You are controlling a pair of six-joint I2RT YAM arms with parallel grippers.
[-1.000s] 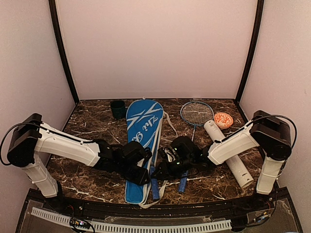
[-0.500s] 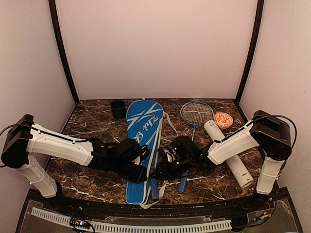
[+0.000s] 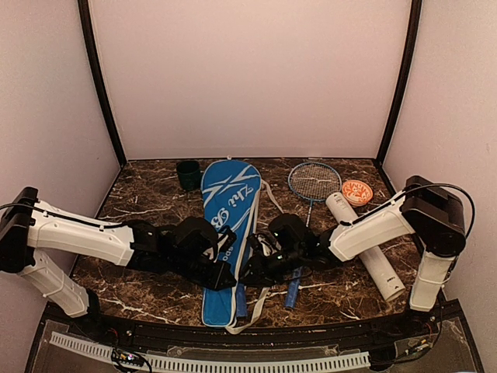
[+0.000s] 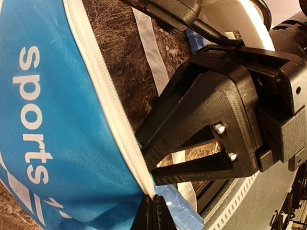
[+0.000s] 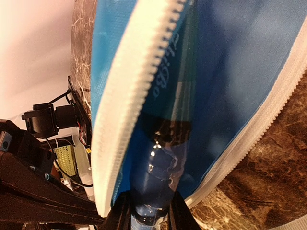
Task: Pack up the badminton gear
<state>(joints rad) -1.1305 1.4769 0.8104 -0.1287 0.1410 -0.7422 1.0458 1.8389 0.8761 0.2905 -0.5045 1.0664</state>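
The blue racket bag with white lettering lies lengthwise mid-table. My left gripper is shut on the bag's white zipper edge and its fingertips pinch it. My right gripper is shut on a blue racket handle that runs into the bag's opening. That handle also shows in the left wrist view. The second racket lies to the right of the bag. The long white tube lies at the right. No shuttlecocks are in view.
A small dark cup stands at the back left of the bag. An orange round lid lies behind the tube. The bag's white strap trails on the marble top beside it. Walls enclose three sides.
Both grippers have risen slightly with the bag edge and the racket handle. The left arm's shoulder has swung outward and lower. Less of the handle shows outside the bag.
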